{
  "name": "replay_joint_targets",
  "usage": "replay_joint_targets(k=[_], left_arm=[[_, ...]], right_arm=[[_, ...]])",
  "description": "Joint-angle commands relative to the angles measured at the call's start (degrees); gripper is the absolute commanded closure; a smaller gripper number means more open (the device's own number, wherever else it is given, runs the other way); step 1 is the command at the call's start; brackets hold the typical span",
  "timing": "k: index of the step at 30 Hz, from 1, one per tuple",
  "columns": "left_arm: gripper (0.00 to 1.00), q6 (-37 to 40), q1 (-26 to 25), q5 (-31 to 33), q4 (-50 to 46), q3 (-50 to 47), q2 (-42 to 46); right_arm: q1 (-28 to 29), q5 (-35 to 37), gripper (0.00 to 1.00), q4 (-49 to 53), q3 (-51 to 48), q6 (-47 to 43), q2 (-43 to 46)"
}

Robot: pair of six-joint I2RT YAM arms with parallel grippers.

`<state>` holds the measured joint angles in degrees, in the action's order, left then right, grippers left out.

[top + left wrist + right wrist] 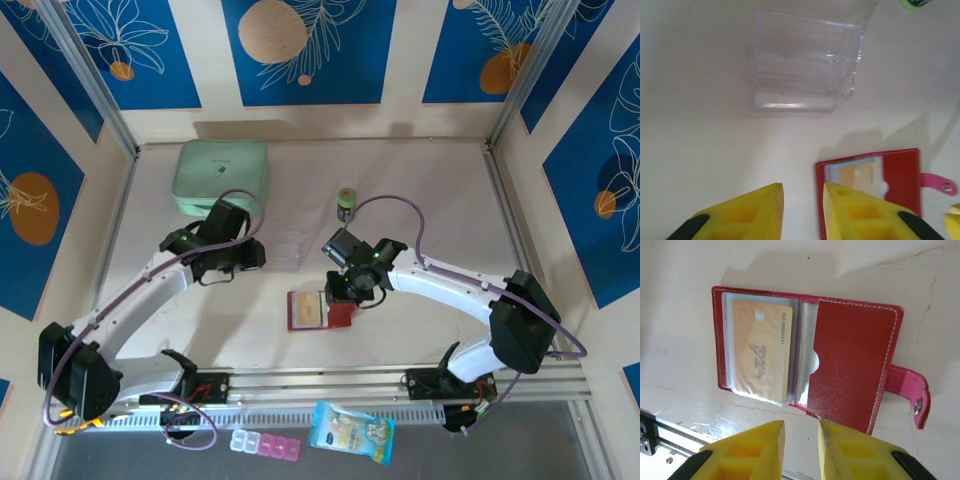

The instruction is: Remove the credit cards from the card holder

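Note:
The card holder (850, 360) lies open and flat on the table, dark red with a pink snap tab (910, 395). A tan-orange credit card (762, 352) sits inside its clear left sleeve. My right gripper (801, 437) hovers just off the holder's near edge, narrowly open, with bare table between its fingers. From above, the right gripper (342, 290) is over the holder (322, 310). My left gripper (802, 200) is narrowly open and holds nothing. It is behind and to the left of the holder. Seen from above, the left gripper (260, 255) is close to the clear tray.
A clear plastic tray (805, 62) stands just beyond the left gripper, and is seen from above (288, 250) too. A mint-green zip case (220, 178) lies at the back left. A small bottle (346, 203) stands behind the right arm. A pill box (265, 444) and a blue packet (350, 432) lie below the rail.

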<state>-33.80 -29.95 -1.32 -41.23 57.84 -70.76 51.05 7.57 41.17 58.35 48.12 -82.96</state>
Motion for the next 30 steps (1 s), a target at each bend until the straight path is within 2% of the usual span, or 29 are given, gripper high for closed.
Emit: replay_joint_targets(k=[1, 12, 21, 30], left_arm=[[0.73, 6.2, 1.9, 1.5, -1.4, 1.9, -3.5], [0.68, 11.1, 3.3, 1.8, 0.1, 7.5, -16.6], [0.67, 13.9, 4.3, 5.1, 0.0, 13.1, -26.4], [0.73, 14.1, 4.7, 3.7, -0.5, 17.4, -33.3]], right_arm=[[0.1, 1.3, 0.75, 1.9, 0.5, 0.9, 0.4], [0.1, 1.6, 0.75, 3.3, 0.6, 0.1, 2.5], [-0.7, 0.7, 0.75, 2.6, -0.4, -1.0, 2.7], [-2.2, -0.1, 0.75, 1.9, -1.7, -1.6, 3.5]])
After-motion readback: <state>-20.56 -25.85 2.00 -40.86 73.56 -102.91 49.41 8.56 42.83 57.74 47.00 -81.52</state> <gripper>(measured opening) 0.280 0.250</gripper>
